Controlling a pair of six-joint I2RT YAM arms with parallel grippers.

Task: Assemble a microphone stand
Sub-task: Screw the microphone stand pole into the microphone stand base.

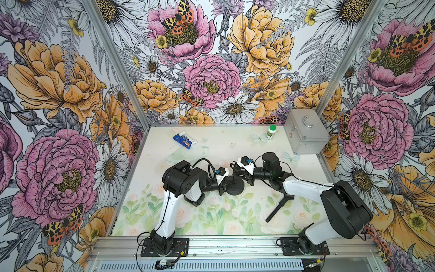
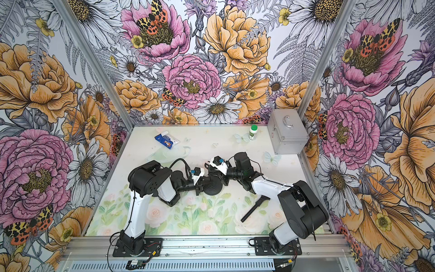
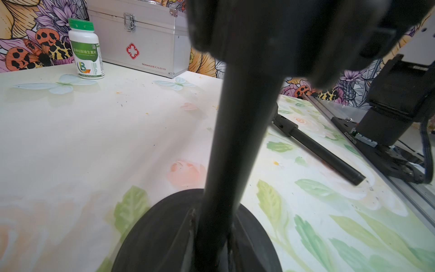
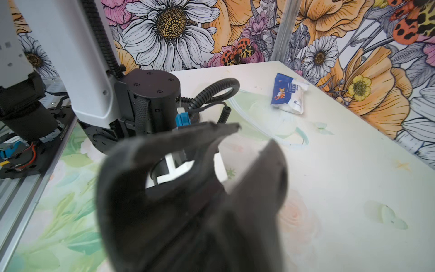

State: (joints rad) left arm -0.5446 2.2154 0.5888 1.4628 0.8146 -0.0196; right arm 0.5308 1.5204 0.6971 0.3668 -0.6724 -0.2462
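Note:
A round black base (image 1: 236, 190) stands mid-table, with a black upright pole (image 3: 235, 150) rising from it. My left gripper (image 1: 226, 185) is shut on that pole low down, just above the base (image 3: 160, 237). A black U-shaped microphone clip (image 4: 188, 164) sits at the pole's top, and my right gripper (image 1: 238, 173) reaches in from the right, shut on it. The clip fills the right wrist view, blurred, and hides the right jaws. A loose black rod with a jointed end (image 1: 279, 208) lies flat on the table to the right, also in the left wrist view (image 3: 322, 153).
A silver first-aid case (image 1: 306, 131) stands at the back right. Beside it is a white bottle with a green cap (image 1: 271, 132). A blue and white packet (image 1: 184, 140) lies at the back left. My left arm's wrist (image 4: 150, 99) is close behind the clip.

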